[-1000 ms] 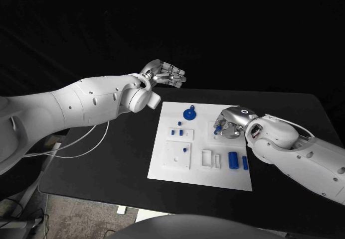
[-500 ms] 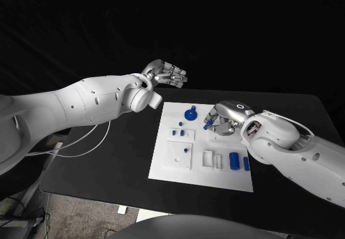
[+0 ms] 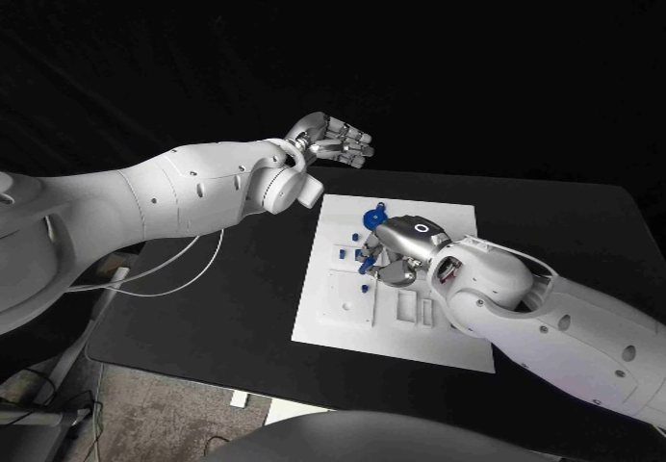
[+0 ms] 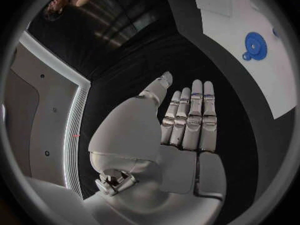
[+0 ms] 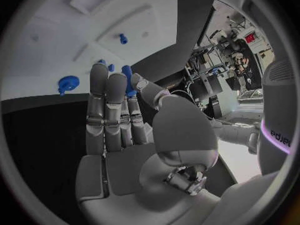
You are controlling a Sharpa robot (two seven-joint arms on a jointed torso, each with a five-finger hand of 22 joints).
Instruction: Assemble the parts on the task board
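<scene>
The white task board (image 3: 330, 320) lies mid-table. My right hand (image 3: 393, 256) hovers over the board's middle and pinches a small blue part (image 5: 129, 83) between thumb and a finger. A round blue part (image 3: 370, 219) lies at the board's far edge, just beyond that hand. Small blue pegs (image 3: 342, 253) stand in a white block on the board's left side, close to the fingertips. My left hand (image 3: 335, 141) is raised above the table's far edge, beyond the board, fingers straight and side by side, palm bare (image 4: 187, 135). The right arm hides part of the board's right half.
A white cable (image 3: 181, 279) loops off the table's left edge under my left arm. Black tabletop (image 3: 208, 327) lies bare left of the board. The right wrist view shows another blue peg (image 5: 123, 38) standing on the board (image 5: 50, 35).
My right hand has moved left across the board, from its right side to above the middle, carrying the blue part. The left hand has stayed raised in place.
</scene>
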